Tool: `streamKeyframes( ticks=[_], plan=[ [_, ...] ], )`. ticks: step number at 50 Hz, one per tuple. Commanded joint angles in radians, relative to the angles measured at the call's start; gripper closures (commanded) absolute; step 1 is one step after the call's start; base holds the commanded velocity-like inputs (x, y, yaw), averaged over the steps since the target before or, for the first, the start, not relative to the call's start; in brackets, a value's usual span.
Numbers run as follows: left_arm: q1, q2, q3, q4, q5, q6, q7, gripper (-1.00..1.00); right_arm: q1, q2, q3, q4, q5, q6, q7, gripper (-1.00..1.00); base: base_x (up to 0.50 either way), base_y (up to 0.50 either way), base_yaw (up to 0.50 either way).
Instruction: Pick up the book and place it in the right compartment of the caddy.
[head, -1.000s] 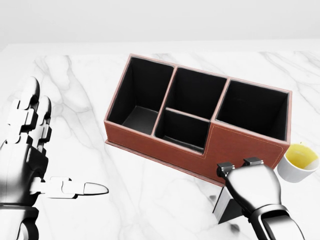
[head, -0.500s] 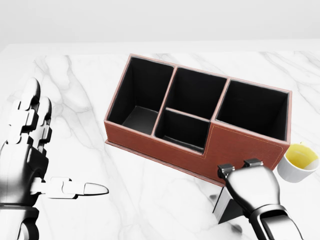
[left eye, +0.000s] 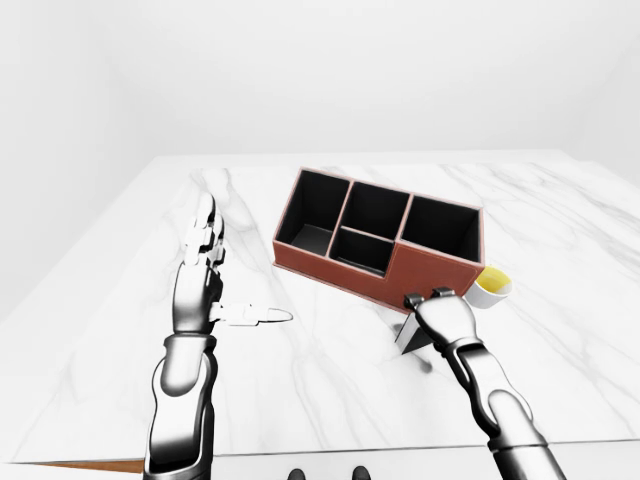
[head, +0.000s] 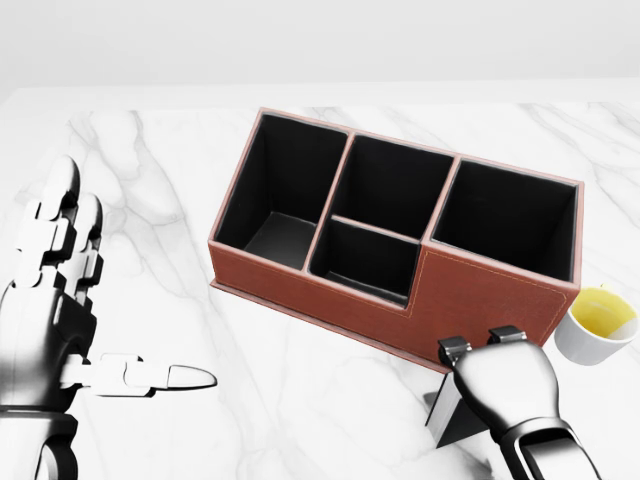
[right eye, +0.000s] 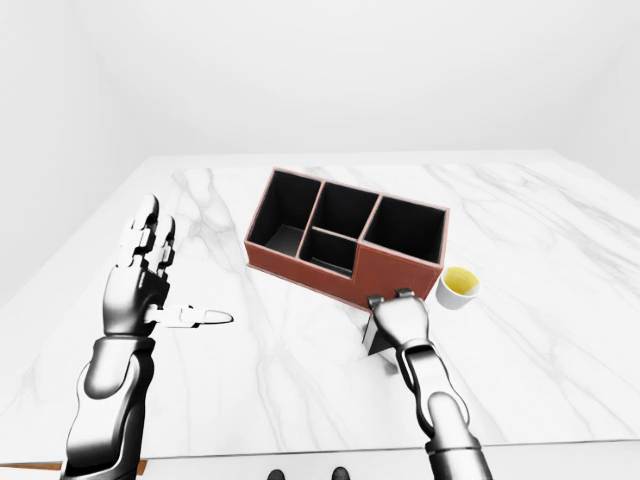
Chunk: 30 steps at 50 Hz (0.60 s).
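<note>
- Step in hand, by my reading: grasping the book (head: 452, 415). It is the dark, thin object standing tilted on the marble worktop (left eye: 330, 400), just below the caddy (head: 480, 292) near its right end in the head view.
- My right robot hand (head: 500, 385) sits on top of the book, knuckles toward the camera. Two fingertips (head: 453, 349) show above the hand, close to the caddy's near wall. The hand hides its own fingers, so I cannot tell whether they have closed round the book.
- My left robot hand (head: 60, 320) hovers spread wide at the left of the head view, thumb pointing right, holding nothing.
- The right compartment (head: 505, 222) is empty, as are the other three.
- A white cup (head: 596, 325) with a yellow inside stands just beside the caddy's right end.
- Next move, as I judge it: confirm the grip, lift clear of the wall, carry up and over into the right compartment, keeping wide of the cup.
</note>
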Motion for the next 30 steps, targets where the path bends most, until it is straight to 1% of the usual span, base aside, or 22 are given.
streamKeyframes(
  ticks=[1, 15, 17, 18, 20, 21, 22, 30],
  plan=[
    [-0.001, 0.000, 0.001, 0.000, -0.001, 0.003, 0.002, -1.00, 0.005, -0.006, 0.005, 0.045, -0.024, 0.000, -0.020, -0.21, 0.00, 0.00, 0.00],
    [0.000, 0.000, 0.000, 0.004, 0.000, 0.002, 0.001, -1.00, -0.018, -0.008, 0.020, 0.107, -0.037, 0.000, -0.053, -0.22, 0.00, 0.00, 0.00],
    [0.000, 0.000, 0.000, 0.003, -0.001, 0.002, 0.000, -1.00, -0.019, -0.009, 0.023, 0.117, -0.043, 0.000, -0.057, -0.17, 0.00, 0.00, 0.00],
    [0.001, 0.000, 0.000, 0.002, -0.001, 0.002, 0.000, -1.00, -0.016, -0.010, 0.023, 0.118, -0.041, 0.000, -0.053, -0.04, 0.00, 0.00, 0.00],
    [0.001, 0.000, 0.000, 0.002, 0.001, 0.002, 0.000, -1.00, -0.011, -0.012, 0.026, 0.119, -0.044, 0.000, -0.055, 0.42, 0.00, 0.00, 0.00],
    [0.001, 0.000, 0.000, 0.002, 0.000, 0.002, 0.000, -1.00, -0.009, -0.011, 0.026, 0.118, -0.039, 0.000, -0.052, 0.77, 0.00, 0.00, 0.00],
    [0.001, 0.000, 0.000, 0.002, 0.000, 0.002, 0.000, -1.00, -0.001, -0.013, 0.027, 0.111, -0.040, 0.000, -0.031, 1.00, 0.00, 0.00, 0.00],
    [0.001, -0.001, -0.001, -0.001, -0.005, 0.006, -0.001, -1.00, 0.008, -0.003, 0.030, 0.077, -0.013, 0.000, -0.053, 1.00, 0.00, 0.00, 0.00]
  ],
)
